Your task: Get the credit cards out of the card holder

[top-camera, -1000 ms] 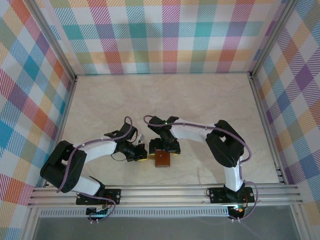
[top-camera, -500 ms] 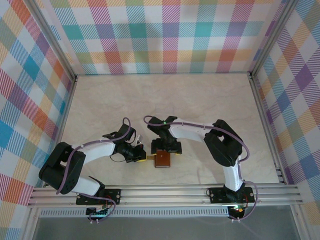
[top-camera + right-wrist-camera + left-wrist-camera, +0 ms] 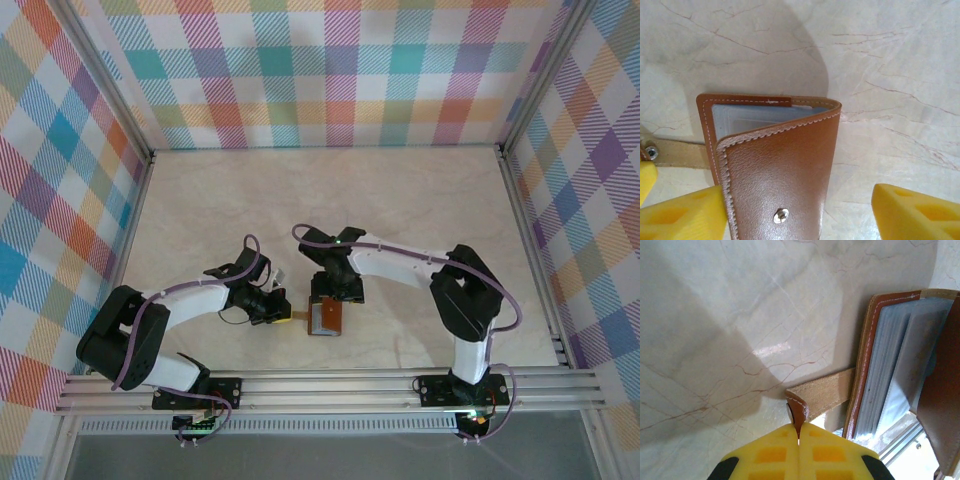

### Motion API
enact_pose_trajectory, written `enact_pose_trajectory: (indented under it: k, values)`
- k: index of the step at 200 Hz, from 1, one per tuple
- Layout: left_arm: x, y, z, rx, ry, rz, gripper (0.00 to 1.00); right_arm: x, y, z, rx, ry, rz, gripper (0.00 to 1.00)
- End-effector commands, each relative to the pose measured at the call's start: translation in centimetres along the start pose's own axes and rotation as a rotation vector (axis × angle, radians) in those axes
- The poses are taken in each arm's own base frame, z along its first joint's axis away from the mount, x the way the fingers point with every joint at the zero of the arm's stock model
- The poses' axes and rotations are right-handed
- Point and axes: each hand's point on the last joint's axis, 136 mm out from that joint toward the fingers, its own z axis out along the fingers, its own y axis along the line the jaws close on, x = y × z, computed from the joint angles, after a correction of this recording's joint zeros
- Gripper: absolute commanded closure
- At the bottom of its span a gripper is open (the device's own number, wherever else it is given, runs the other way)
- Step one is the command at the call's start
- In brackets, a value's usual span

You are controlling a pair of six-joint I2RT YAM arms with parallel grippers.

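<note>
Card holder (image 3: 327, 318) lies half open on the table (image 3: 420, 210), low centre of the top view. Left gripper (image 3: 798, 432) is clamped on its snap tab (image 3: 822, 392), seemingly as an anchor. Right gripper (image 3: 800, 210) straddles the upper flap (image 3: 785, 170) with jaws apart, likely to lift it off the pockets (image 3: 755, 117).

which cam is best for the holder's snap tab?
Left wrist: the snap tab runs from the card holder to the left pincer pinching its tip. Right wrist catches a strip at the edge; top external, too small.
</note>
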Motion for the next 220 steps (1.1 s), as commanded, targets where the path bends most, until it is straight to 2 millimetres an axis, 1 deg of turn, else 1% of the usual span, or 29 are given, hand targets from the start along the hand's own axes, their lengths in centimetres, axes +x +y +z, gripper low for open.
enact_pose_trajectory:
  k: [1, 7, 19, 28, 51, 66, 76, 89, 115, 130, 153, 176, 204, 220]
  values:
    - [-0.1, 1.5, -0.2, -0.064, -0.009, -0.012, 0.96, 0.9, -1.6, -1.0, 0.043, 0.001, -0.016, 0.44]
    - [-0.1, 1.5, -0.2, -0.069, -0.010, -0.014, 0.95, 1.0, -1.5, -1.1, 0.035, -0.001, -0.021, 0.51]
    - [-0.3, 1.5, -0.3, -0.076, -0.014, -0.014, 0.95, 1.1, -1.6, -1.0, 0.022, -0.003, -0.024, 0.59]
    - [-0.4, 1.5, -0.4, -0.083, -0.015, -0.015, 0.95, 1.1, -1.6, -0.9, 0.007, -0.001, -0.023, 0.67]
    - [-0.7, 1.5, -0.7, -0.098, -0.026, -0.013, 0.93, 1.1, -1.6, -0.2, -0.037, -0.010, -0.018, 0.77]
    - [-1.0, 1.4, -1.0, -0.112, -0.036, -0.014, 0.91, 1.3, -1.3, 0.1, -0.085, -0.021, -0.020, 0.87]
    - [-1.3, 1.3, -1.5, -0.128, -0.049, -0.011, 0.88, 1.4, -1.0, 0.3, -0.118, -0.027, -0.023, 0.93]
    - [-1.9, 0.7, -2.6, -0.139, -0.079, 0.003, 0.85, 1.6, -0.8, 0.3, -0.149, -0.030, -0.021, 0.99]
    - [-2.7, -0.9, -5.2, -0.139, -0.151, 0.025, 0.76, 1.8, -0.7, -0.2, -0.173, -0.043, -0.026, 1.00]
    - [-2.9, -1.8, -6.6, -0.134, -0.189, 0.038, 0.68, 1.7, -0.3, -0.5, -0.198, -0.050, -0.032, 1.00]
    - [-2.8, -2.1, -8.3, -0.141, -0.244, 0.053, 0.62, 1.9, 0.3, -0.6, -0.244, -0.050, -0.038, 1.00]
    - [-2.4, -1.8, -8.8, -0.159, -0.248, 0.065, 0.60, 2.1, 0.8, -0.5, -0.284, -0.044, -0.041, 1.00]
    - [-1.8, -1.4, -9.0, -0.170, -0.243, 0.066, 0.58, 2.5, 0.8, 0.0, -0.301, -0.031, -0.046, 1.00]
    - [-1.5, -1.7, -9.0, -0.142, -0.243, 0.067, 0.56, 2.8, 1.0, -0.1, -0.325, -0.029, -0.045, 1.00]
